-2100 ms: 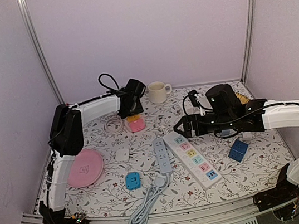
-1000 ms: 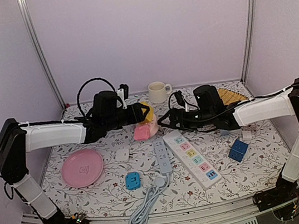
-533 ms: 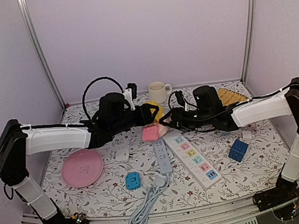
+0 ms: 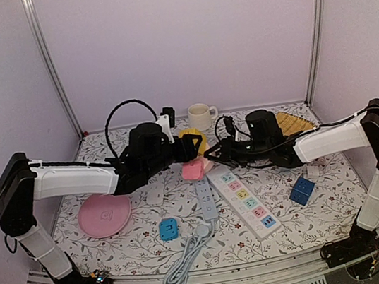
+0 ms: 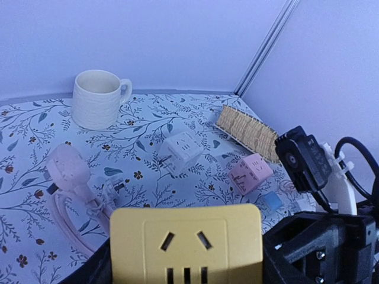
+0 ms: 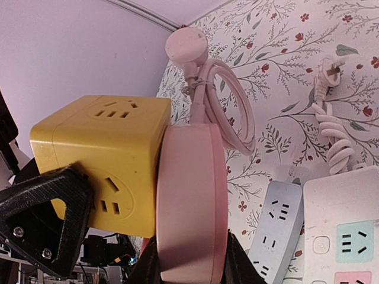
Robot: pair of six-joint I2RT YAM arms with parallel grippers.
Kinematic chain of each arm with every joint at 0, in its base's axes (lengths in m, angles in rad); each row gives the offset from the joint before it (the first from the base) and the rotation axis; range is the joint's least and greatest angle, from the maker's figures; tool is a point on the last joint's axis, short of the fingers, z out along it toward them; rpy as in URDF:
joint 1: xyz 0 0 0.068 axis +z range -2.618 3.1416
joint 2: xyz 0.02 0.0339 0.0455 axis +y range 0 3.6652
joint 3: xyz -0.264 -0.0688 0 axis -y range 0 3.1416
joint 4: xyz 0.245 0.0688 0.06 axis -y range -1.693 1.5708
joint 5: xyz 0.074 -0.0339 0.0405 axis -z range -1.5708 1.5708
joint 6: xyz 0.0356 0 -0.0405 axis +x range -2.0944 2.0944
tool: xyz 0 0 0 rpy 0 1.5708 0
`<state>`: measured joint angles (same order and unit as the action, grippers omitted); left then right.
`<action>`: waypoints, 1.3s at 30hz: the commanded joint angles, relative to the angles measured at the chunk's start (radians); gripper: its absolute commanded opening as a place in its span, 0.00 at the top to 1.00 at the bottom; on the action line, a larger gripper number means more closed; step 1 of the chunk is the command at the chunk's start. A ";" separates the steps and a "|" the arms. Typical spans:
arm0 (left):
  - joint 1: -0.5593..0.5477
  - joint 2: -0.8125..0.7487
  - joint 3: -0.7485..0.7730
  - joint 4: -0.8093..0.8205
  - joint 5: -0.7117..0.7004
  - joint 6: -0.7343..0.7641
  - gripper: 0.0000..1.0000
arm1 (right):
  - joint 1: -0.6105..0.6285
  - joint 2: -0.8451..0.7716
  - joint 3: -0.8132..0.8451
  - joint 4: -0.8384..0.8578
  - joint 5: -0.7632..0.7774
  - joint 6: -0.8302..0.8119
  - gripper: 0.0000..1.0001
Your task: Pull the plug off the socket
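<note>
A yellow cube socket (image 4: 193,141) hangs above the table's middle, with my left gripper (image 4: 185,148) shut on it. In the left wrist view its yellow face (image 5: 186,242) fills the space between the black fingers (image 5: 314,242). A flat pink plug (image 6: 189,201) sits flush against one side of the yellow socket (image 6: 100,160). My right gripper (image 6: 189,263) is shut on that plug's edges. From above, the pink plug (image 4: 195,169) shows just below the socket, and the right gripper (image 4: 208,160) meets it from the right.
A white power strip (image 4: 244,200) and a grey one (image 4: 205,198) lie just below the grippers. A cream mug (image 4: 200,117) and a woven basket are at the back, a pink plate (image 4: 105,214) left, a blue cube (image 4: 302,190) right. A coiled pink cable (image 6: 195,47) lies behind.
The left arm carried the yellow socket and pink plug rightward to the middle. The right gripper moved in and closed on the pink plug.
</note>
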<state>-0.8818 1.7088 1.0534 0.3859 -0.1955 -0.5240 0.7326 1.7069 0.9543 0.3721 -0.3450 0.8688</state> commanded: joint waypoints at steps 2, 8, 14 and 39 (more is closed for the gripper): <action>-0.042 -0.043 0.011 0.176 0.024 0.015 0.68 | -0.001 0.015 -0.012 -0.035 0.092 -0.011 0.95; -0.049 -0.056 -0.010 0.221 0.024 0.040 0.67 | -0.001 0.026 -0.013 -0.080 0.147 -0.004 0.97; -0.080 -0.061 -0.018 0.233 -0.004 0.092 0.67 | -0.002 0.033 -0.021 -0.086 0.185 0.035 0.98; -0.122 -0.153 -0.087 0.284 -0.015 0.162 0.66 | -0.013 0.017 -0.063 -0.088 0.263 0.076 0.98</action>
<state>-0.9390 1.6699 0.9524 0.4854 -0.2993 -0.4072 0.7715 1.7065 0.9279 0.3786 -0.2741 0.9047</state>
